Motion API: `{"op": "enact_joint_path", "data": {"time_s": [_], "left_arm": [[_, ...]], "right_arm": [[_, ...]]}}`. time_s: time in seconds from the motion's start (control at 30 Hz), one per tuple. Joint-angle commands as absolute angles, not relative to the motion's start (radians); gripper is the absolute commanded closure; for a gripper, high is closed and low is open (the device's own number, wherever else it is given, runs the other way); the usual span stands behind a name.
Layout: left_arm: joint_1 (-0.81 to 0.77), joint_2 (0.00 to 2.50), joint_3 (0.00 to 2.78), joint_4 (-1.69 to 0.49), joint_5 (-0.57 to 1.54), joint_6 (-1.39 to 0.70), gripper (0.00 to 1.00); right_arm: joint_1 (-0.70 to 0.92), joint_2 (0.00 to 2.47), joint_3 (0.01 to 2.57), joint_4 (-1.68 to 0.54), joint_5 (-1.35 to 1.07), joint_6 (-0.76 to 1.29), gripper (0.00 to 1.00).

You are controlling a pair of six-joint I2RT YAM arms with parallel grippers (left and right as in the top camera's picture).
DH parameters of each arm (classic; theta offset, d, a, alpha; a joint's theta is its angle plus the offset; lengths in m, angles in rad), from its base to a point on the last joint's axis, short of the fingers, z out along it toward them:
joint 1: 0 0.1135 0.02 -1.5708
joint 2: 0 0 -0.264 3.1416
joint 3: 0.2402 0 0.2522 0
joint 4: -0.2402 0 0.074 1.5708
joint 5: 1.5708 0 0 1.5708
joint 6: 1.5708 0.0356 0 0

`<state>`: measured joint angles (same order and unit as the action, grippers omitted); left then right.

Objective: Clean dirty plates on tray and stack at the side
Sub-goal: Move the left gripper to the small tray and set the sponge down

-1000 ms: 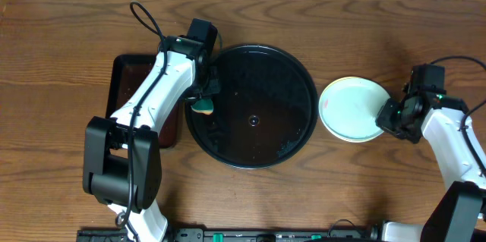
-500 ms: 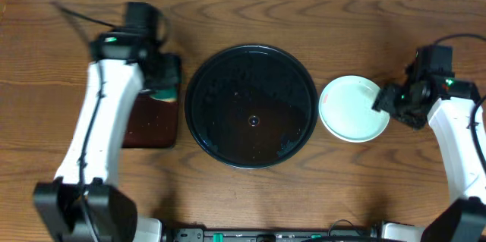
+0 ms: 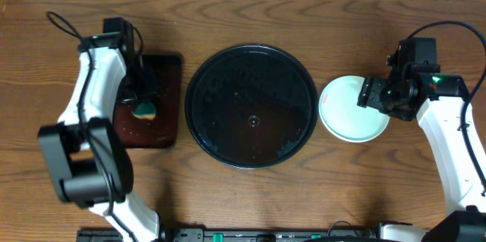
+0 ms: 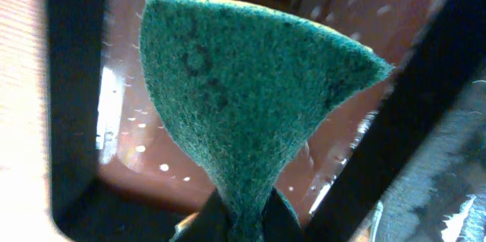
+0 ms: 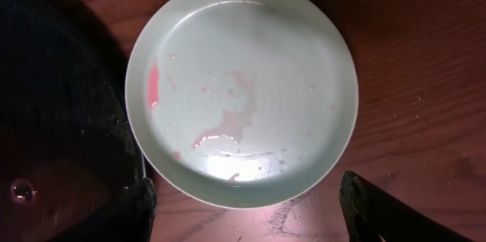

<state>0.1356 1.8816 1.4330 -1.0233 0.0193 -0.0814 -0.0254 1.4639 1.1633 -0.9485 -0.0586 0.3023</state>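
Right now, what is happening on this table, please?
The left gripper holds a green sponge over the small rectangular tray on the left. The big round black tray in the middle has no plates on it. A pale plate lies on the table to its right, with faint pink smears. I cannot tell whether others lie under it. The right gripper hangs open at that plate, holding nothing.

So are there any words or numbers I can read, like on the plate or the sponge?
None can be read. The plate, the sponge and the round tray show no words, numbers or labels, and nothing else in view carries readable text.
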Motion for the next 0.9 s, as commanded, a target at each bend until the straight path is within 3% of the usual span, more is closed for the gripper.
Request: {"op": "enact_joint_path", "data": {"time_s": [0.0, 0.07, 0.2, 0.47, 0.5, 0.53, 0.8, 0.83, 0.87], "left_arm": [[0.134, 1.914, 1.428, -1.035, 0.019, -0.076, 0.74], [0.134, 1.91, 1.43, -1.039, 0.019, -0.076, 0.57], [0.134, 1.877, 1.452, -1.064, 0.019, -0.075, 0.36], [0.133, 1.609, 1.485, -1.102, 0.043, -0.152, 0.34], [0.133, 1.571, 1.485, -1.102, 0.056, -0.164, 0.32], [0.133, 1.537, 1.485, -1.102, 0.064, -0.168, 0.19], [0.133, 1.375, 1.485, -1.102, 0.064, -0.17, 0.19], [0.133, 1.367, 1.485, -1.102, 0.064, -0.17, 0.19], [0.133, 1.361, 1.485, -1.102, 0.064, -0.17, 0.19]], "right_arm": [[-0.012, 1.458, 1.174, -0.957, -0.062, 0.281, 0.25], [-0.012, 1.457, 1.174, -0.962, -0.062, 0.263, 0.25], [-0.012, 1.456, 1.176, -0.967, -0.063, 0.263, 0.25], [-0.011, 1.389, 1.246, -1.004, -0.117, 0.24, 0.25], [-0.011, 1.374, 1.264, -1.016, -0.121, 0.238, 0.25], [-0.011, 1.357, 1.283, -1.031, -0.122, 0.238, 0.25], [-0.011, 1.138, 1.441, -1.186, -0.121, 0.238, 0.25], [-0.011, 1.107, 1.456, -1.201, -0.121, 0.238, 0.21], [-0.012, 1.072, 1.468, -1.215, -0.121, 0.238, 0.01]]}}
